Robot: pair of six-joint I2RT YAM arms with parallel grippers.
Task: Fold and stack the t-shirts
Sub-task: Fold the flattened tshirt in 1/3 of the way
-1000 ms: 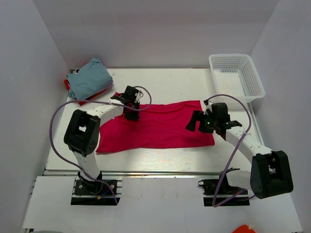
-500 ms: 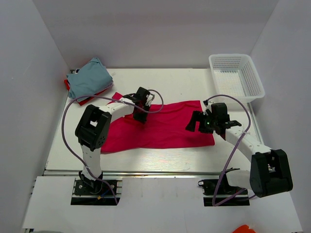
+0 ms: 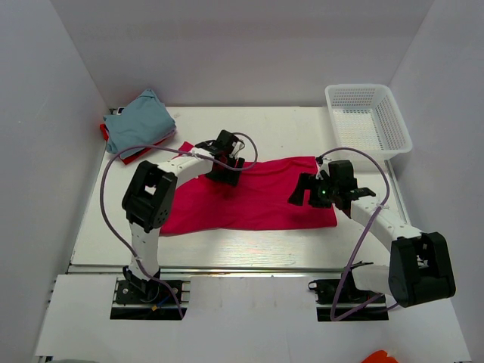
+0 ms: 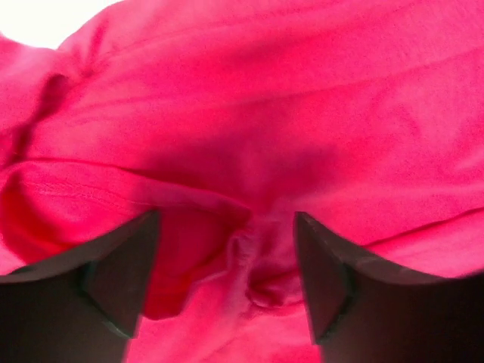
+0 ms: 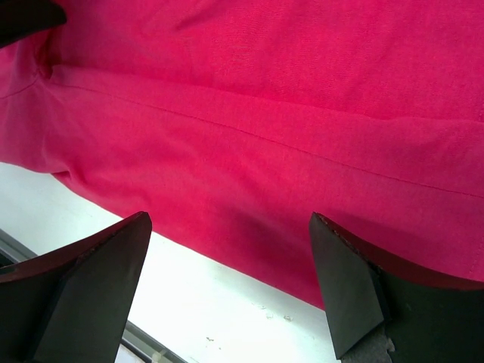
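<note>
Mid-table: magenta-pink t-shirt (image 3: 257,200) is being shown spread flat, left to right.
Left gripper (image 4: 227,219): jaws are being held apart over the shirt's far left part, with a small cloth ridge between the fingers (image 4: 128,265) but nothing being pinched.
Right gripper (image 5: 227,219): jaws are being held wide over the shirt's right edge, gripping nothing.
Far left corner: red t-shirt (image 3: 125,155) is being covered by the folded blue-grey t-shirt (image 3: 138,121).

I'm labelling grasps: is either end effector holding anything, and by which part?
Nothing held: the left end effector and right end effector both stand open over the pink shirt.
</note>
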